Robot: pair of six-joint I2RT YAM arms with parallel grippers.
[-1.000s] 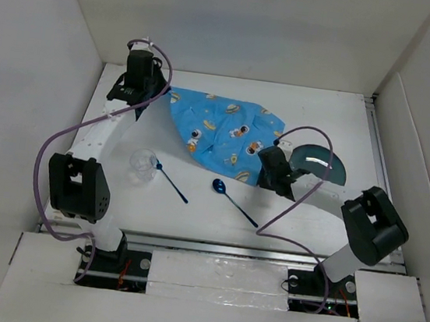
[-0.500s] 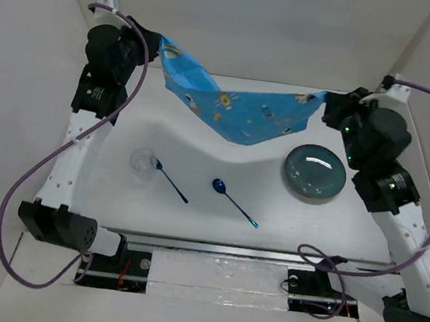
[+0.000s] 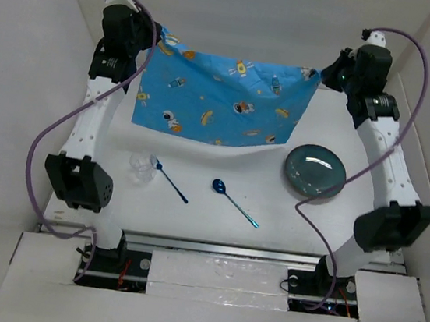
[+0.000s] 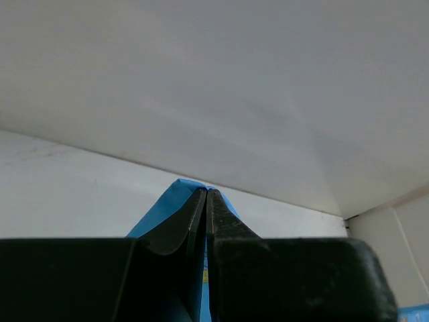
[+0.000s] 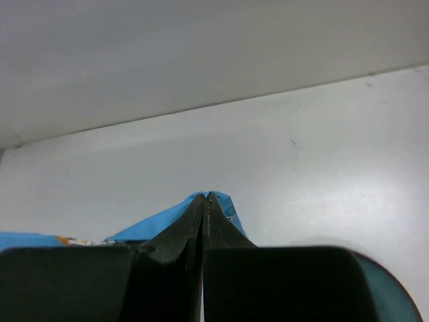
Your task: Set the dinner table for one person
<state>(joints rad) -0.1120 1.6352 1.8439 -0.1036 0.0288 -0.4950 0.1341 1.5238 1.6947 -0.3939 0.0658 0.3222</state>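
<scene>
Holding, left claw (image 3: pixel 156 39): clamped tight on the mat's top left corner, raised far to the left of the plate (image 3: pixel 315 171). My wrist view shows a blue tip poking out between the closed fingers.
Mat (image 3: pixel 222 99): blue cartoon-print cloth, pulled taut between both claws. It hangs behind and left of the plate, and its lower right corner comes near the plate's far rim. I cannot tell whether the bottom edge touches anything.
Right claw (image 3: pixel 324 75): closed hard on the top right corner, up behind the plate, with blue cloth showing at the fingertips.
Step in hand: spreading the mat flat, by my reading.
Doing it well: I'd lower both claws together at an even height and keep the tension. The hem should land first, and I'd let go only once the cloth lies smooth.
Watch, left of the plate: the clear cup (image 3: pixel 144 166), the thin blue utensil (image 3: pixel 171 183) beside it, and the blue spoon (image 3: pixel 233 201) all lie on the near side. A dragged hem could sweep them, or ride up on the plate's rim.
Table (image 3: pixel 191 225): the white top under the plate, spreading wide to its left and toward me.
Table axis: its long side runs left to right, the same way as the stretched mat. Neither end leads, so I'd keep the mat's top edge square to it.
</scene>
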